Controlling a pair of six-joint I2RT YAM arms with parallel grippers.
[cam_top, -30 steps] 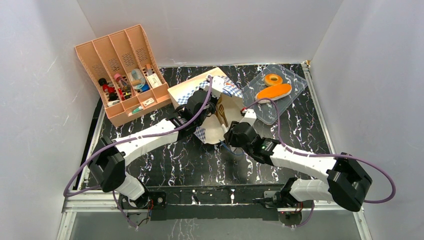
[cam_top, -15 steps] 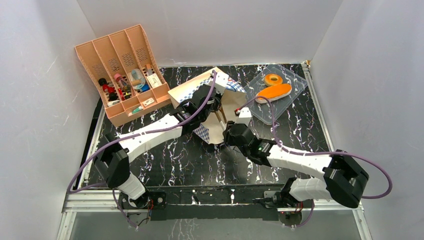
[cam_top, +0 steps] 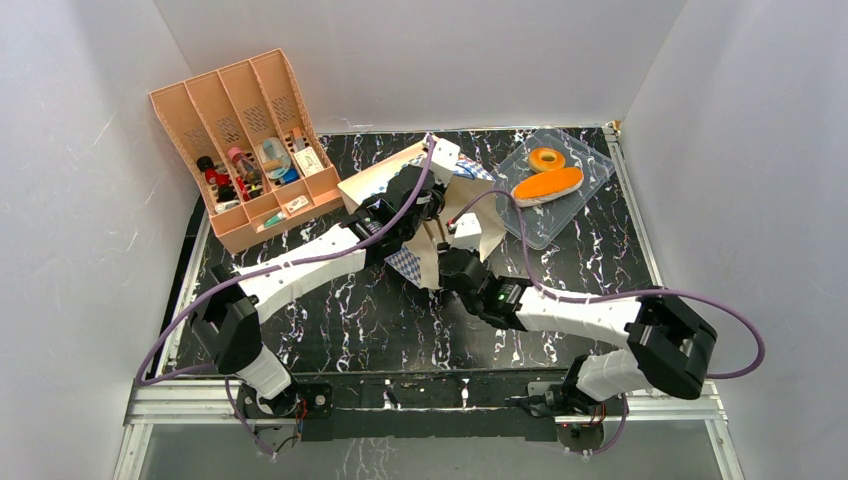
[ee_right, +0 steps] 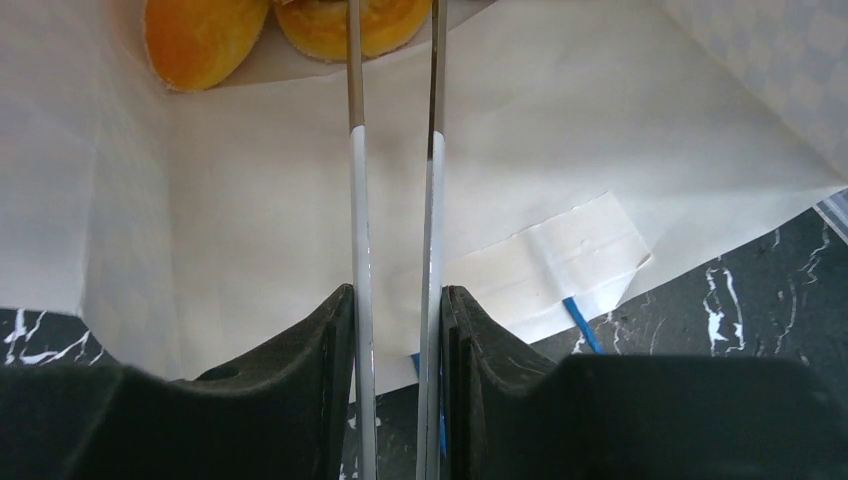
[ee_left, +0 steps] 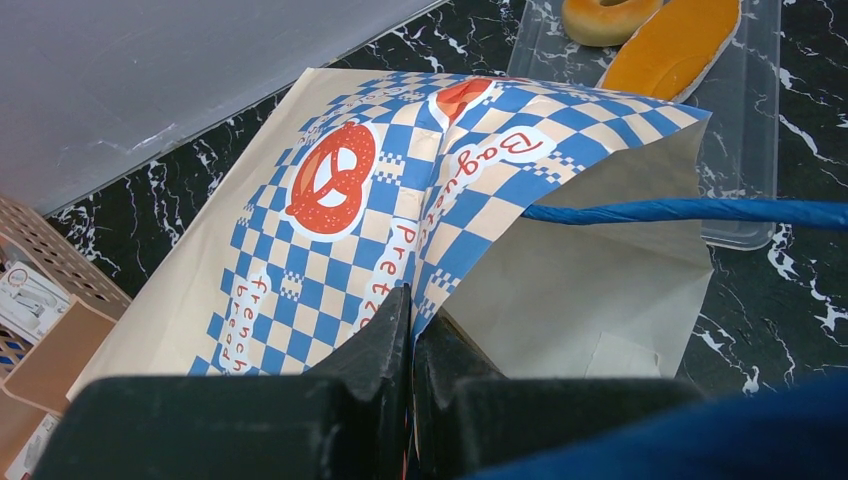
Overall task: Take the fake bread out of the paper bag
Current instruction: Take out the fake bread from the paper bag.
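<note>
Left end effector [ee_left: 411, 305] pinches the creased, blue-checkered paper bag [ee_left: 330, 200].

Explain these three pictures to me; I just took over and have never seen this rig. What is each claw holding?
Two white robot arms are bolted at the near edge of a black marble table. The wide picture looks down from above; the other two come from a camera on each wrist. The left gripper is pinched shut on the rim of the paper bag, with its mouth open. The right gripper clamps metal tongs that reach into the bag toward two golden breads at its far end. A clear tray holds a ring bagel and an orange loaf. An orange organiser stands far left.
</note>
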